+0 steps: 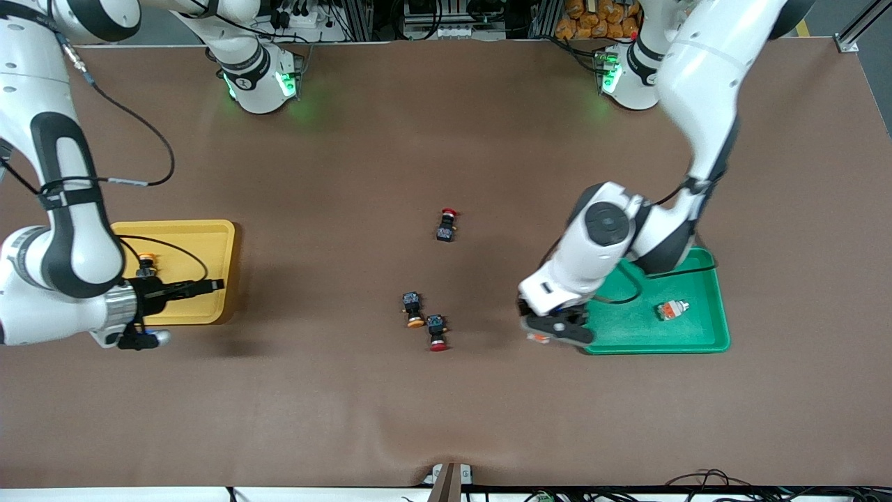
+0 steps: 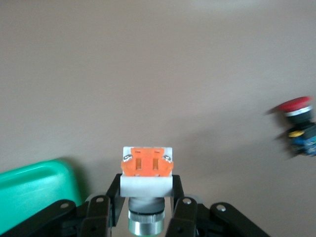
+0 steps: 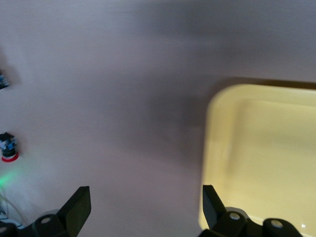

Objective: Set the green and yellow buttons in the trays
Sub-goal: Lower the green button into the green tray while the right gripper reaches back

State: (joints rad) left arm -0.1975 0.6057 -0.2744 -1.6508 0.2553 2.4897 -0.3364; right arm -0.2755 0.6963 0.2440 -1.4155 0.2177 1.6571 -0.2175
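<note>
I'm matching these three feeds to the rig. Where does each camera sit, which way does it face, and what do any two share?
Front view: high across the table, facing both arm bases; shows both arms, yellow tray, green tray.
Left wrist view: on the left arm, looking down past the left gripper, shut on a white-and-orange button.
Right wrist view: on the right arm; right gripper open beside the yellow tray's rim.
Shared: both wrist views show a red-capped switch.

Light: even overhead light is brightening the brown surface (image 1: 446, 418) in the front view.
Shadows: soft shadows are lying beside the arms.
Glow: green base lamps are tinting the surface nearby.
Blur: the red-capped switch (image 2: 297, 123) is smearing.
Glare: the yellow tray (image 3: 266, 158) is washing out pale.
</note>
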